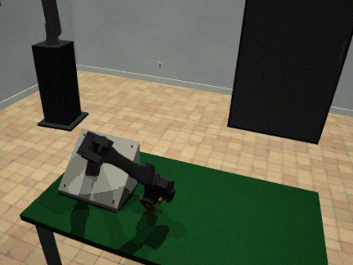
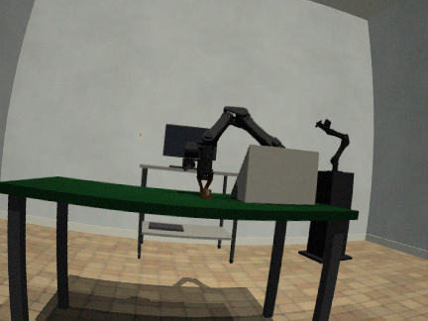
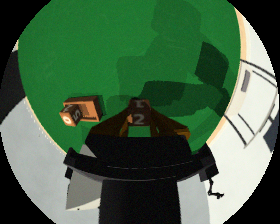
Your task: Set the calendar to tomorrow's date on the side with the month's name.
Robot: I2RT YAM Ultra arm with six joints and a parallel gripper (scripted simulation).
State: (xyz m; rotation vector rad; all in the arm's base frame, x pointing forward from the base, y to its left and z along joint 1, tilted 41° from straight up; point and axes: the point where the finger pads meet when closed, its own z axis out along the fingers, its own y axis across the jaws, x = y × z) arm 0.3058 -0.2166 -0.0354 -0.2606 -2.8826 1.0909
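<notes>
Cube point(image 3: 138, 116): showed a 2, clamped between the gripper point(image 3: 139, 122) fingers.
Tray point(image 3: 81, 111): lay left of it on the green table point(image 3: 94, 47).

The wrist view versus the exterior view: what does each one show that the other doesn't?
Only the wrist view shows a digit, apparently a 2, on the cube clamped between the fingers, and the brown tray lying off to the side with another cube in it. Only the exterior view shows the whole arm reaching from its grey base block, the table's legs, and a monitor desk behind. Both show the green table and the gripper low over it.
</notes>
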